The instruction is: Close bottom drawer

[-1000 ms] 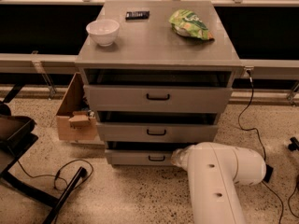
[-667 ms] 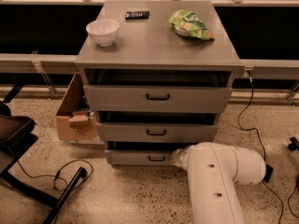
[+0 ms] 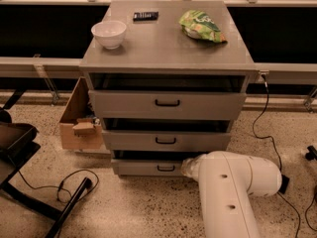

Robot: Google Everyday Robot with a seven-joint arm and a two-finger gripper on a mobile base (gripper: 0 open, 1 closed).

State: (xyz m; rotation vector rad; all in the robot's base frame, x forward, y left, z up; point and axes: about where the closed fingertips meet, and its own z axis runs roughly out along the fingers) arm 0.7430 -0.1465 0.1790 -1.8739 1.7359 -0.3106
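Note:
The bottom drawer [image 3: 141,168] is the lowest of three grey drawers in the cabinet, with a small black handle [image 3: 165,168]. Its front stands a little forward, with a dark gap above it. My gripper [image 3: 187,167] is at the end of the white arm [image 3: 233,182]. It sits against the right part of the bottom drawer's front, just right of the handle, and is mostly hidden by the arm.
The cabinet top [image 3: 163,43] holds a white bowl [image 3: 109,33], a black remote [image 3: 145,16] and a green chip bag [image 3: 201,27]. A cardboard box [image 3: 79,115] stands left of the cabinet. A black chair base [image 3: 20,148] and cables [image 3: 69,187] lie on the floor at left. A cable [image 3: 267,133] runs at right.

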